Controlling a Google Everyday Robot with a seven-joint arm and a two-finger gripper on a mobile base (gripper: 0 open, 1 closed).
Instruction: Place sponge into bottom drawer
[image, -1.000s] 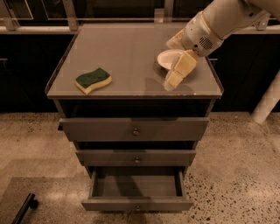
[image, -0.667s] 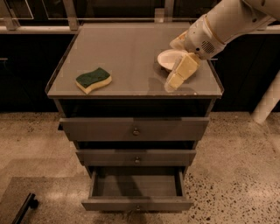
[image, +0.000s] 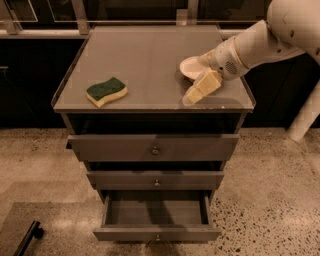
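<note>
Camera view, the only one supplied.

The gripper is found low over the right front part of the cabinet top, tilted down toward the front edge. It is spread wide; nothing is seen carried in it. A white bowl is noted just behind the gripper, very near or touching it; which of the two cannot be determined.

The sponge is located well to the left of the gripper, lying flat with the green side up near the left front of the same surface, and apart from everything else.

The bottom drawer is observed pulled out, below the gripper and to its left. The middle drawer and top drawer are found only slightly out.

Judgement: the step in hand is the reach for the sponge, and no grasp is made yet. A leftward travel clear of the bowl is advised, then a descent from above with the grip laid across the sponge's narrow waist. Soft foam is expected to compress, so a firm closure is recommended.
</note>
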